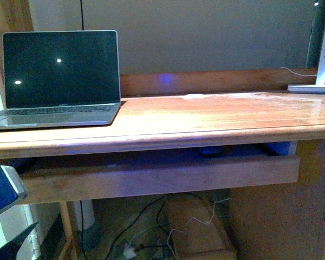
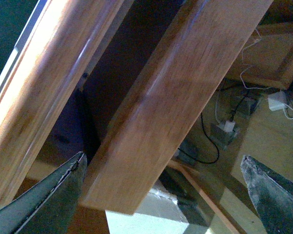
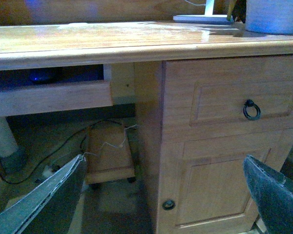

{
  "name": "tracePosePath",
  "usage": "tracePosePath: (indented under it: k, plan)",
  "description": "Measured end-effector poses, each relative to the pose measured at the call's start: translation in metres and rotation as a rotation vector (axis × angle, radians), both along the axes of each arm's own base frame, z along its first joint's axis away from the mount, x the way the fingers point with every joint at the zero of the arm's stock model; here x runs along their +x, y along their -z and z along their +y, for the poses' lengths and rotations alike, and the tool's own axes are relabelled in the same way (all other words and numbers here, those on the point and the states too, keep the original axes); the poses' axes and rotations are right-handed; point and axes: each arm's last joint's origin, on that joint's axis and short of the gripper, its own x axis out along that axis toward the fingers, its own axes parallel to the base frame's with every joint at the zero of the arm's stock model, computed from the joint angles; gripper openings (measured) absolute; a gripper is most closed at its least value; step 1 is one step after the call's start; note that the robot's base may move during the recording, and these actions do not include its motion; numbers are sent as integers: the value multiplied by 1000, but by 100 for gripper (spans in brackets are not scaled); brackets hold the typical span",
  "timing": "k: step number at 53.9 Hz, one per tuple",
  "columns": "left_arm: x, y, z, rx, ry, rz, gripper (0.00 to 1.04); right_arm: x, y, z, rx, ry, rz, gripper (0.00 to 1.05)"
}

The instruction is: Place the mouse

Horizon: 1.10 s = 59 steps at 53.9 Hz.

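The mouse (image 1: 211,150) lies in the pull-out tray (image 1: 151,176) under the tabletop (image 1: 206,116), well apart from both grippers. It is toward 2 o'clock from the left gripper (image 2: 161,195), whose jaws stand apart around the tray's front board. The right gripper (image 3: 161,200) is spread wide and empty.

Wooden desk (image 1: 206,116), reddish-brown top with a raised back rail. On the top we record:
- open laptop (image 1: 59,81) at the left end, screen dark, base flat on the wood near the front edge;
- white lamp base (image 1: 312,88) at the far right corner, against the back rail;
- pale cylindrical container (image 3: 273,17) just beside that base, seen only in the right wrist view.

Under the top, a pull-out tray (image 1: 151,176) stands partly drawn out. The mouse (image 1: 211,151) lies in it, right of centre, mostly hidden by the desk edge.

On the floor (image 3: 112,204) under the desk: loose cables (image 1: 146,208) and a low wooden trolley (image 1: 197,227).
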Motion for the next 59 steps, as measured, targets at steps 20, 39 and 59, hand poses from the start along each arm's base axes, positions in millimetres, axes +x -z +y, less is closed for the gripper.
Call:
tracePosePath:
  k: [20, 39, 59]
  plan:
    - [51, 11, 2, 122, -12, 24, 97, 0, 0, 0, 0, 0, 0, 97]
    - [49, 16, 8, 162, -8, 225, 97, 0, 0, 0, 0, 0, 0, 97]
    - [-35, -8, -9, -263, 109, 489, 97, 0, 0, 0, 0, 0, 0, 97]
